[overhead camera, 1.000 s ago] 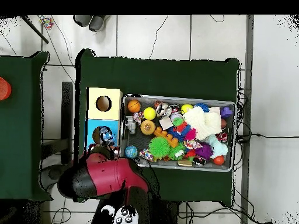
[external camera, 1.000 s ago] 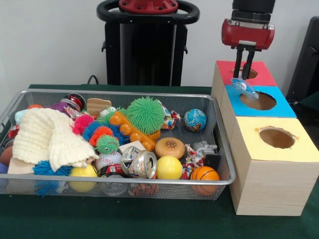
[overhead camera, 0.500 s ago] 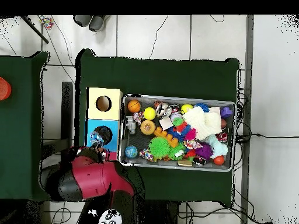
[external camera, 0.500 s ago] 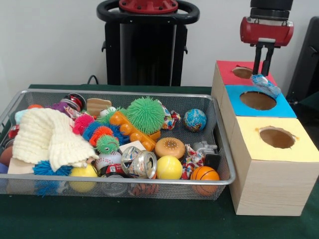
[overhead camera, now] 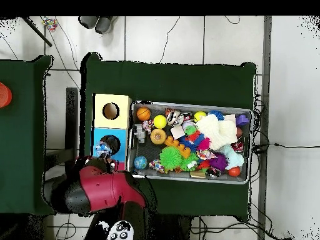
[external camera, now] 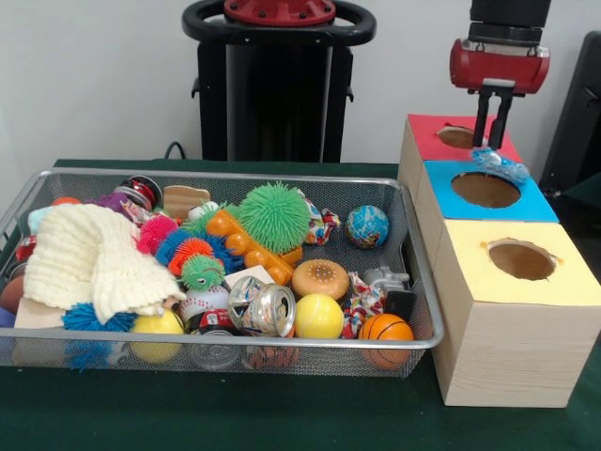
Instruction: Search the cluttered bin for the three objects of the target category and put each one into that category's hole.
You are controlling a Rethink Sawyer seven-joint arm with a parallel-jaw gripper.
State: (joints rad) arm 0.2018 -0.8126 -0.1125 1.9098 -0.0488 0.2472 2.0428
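Green cloth covers the surface (external camera: 188, 423) you are working on, with a pale wall behind and grey floor tiles around it in the overhead view; you have one wire bin (external camera: 216, 362) full of clutter and three hole boxes in a row, red (external camera: 427, 141), blue (external camera: 535, 202) and yellow (external camera: 488, 282); your pincer (external camera: 494, 141) hangs over the seam between red and blue, its fingers clamped on a small blue-and-white wrapped object (external camera: 501, 165); that object's long axis tilts down toward the blue box's far rim, beside its hole (external camera: 485, 190).
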